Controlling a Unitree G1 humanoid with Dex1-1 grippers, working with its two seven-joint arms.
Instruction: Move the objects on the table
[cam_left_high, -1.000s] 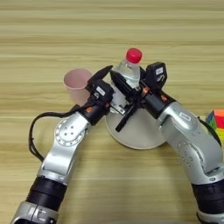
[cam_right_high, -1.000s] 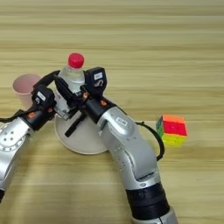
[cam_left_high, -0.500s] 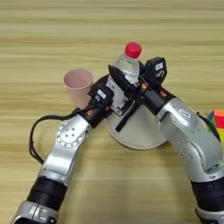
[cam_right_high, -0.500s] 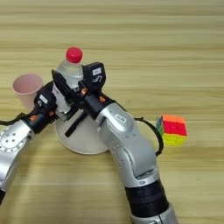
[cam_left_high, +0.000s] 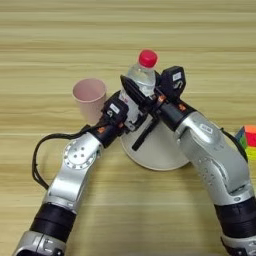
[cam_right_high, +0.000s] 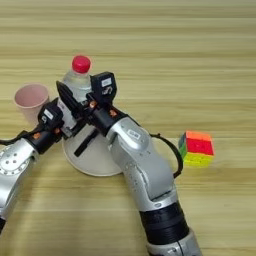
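I see the small clear plastic water bottle with a red cap (cam_left_high: 140, 80) held near the middle of the wide light-brown wooden table (cam_left_high: 55, 45), over the far rim of a round white plate (cam_left_high: 162, 152). I cannot tell whether its base touches the plate or hangs just above it.

Right pincer (cam_left_high: 142, 95): long black fingers clenched on the bottle's body, one finger crossing its left face. I judge the grasp mid-body so the capped neck stays free and the bottle stays upright.

Left pincer (cam_left_high: 124, 117): pressed in low against the bottle from the left, beside the right one. Fingers masked by the bottle and the other arm, so I cannot tell whether it is clenched or released. My reading: it braces the bottle's lower part, or a handover is in hand.

A slim black pen (cam_left_high: 144, 134) lies slantwise on the plate under the right forearm. A pale pink plastic cup (cam_left_high: 89, 95) stands upright on the table just left of the left wrist, apart from the bottle. A multicoloured puzzle cube (cam_right_high: 196, 148) sits well to the right, untouched.

Risk noted: the two arms are crowded, and the cup is close enough to get knocked
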